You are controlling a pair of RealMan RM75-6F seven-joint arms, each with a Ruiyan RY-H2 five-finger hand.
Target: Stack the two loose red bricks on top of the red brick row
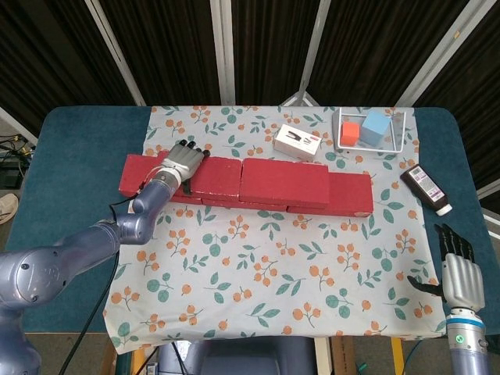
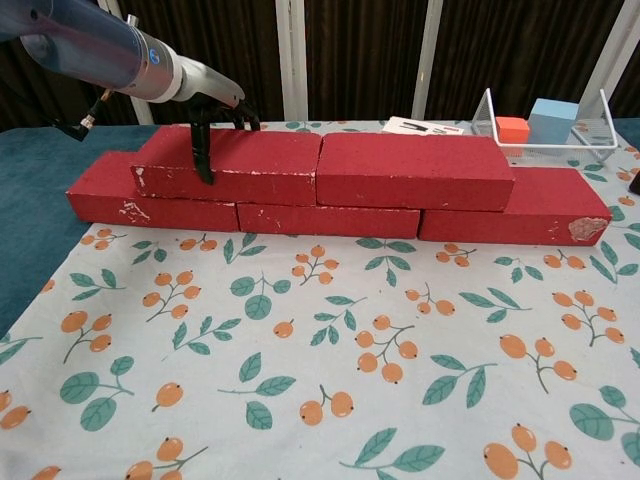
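Observation:
The red brick row (image 1: 344,195) (image 2: 330,218) lies across the floral cloth. Two more red bricks rest on top of it, end to end: a left one (image 1: 215,176) (image 2: 250,165) and a right one (image 1: 283,183) (image 2: 415,168). My left hand (image 1: 181,160) (image 2: 212,100) grips the left end of the upper left brick, thumb down its front face and fingers over its back edge. My right hand (image 1: 457,269) hovers with fingers spread at the cloth's near right corner, holding nothing, far from the bricks.
A white box (image 1: 297,142) lies behind the row. A wire basket (image 1: 394,144) (image 2: 600,130) at the back right holds an orange and a blue block. A dark bottle (image 1: 426,189) lies at the right edge. Bare floral cloth (image 1: 273,266) spreads in front.

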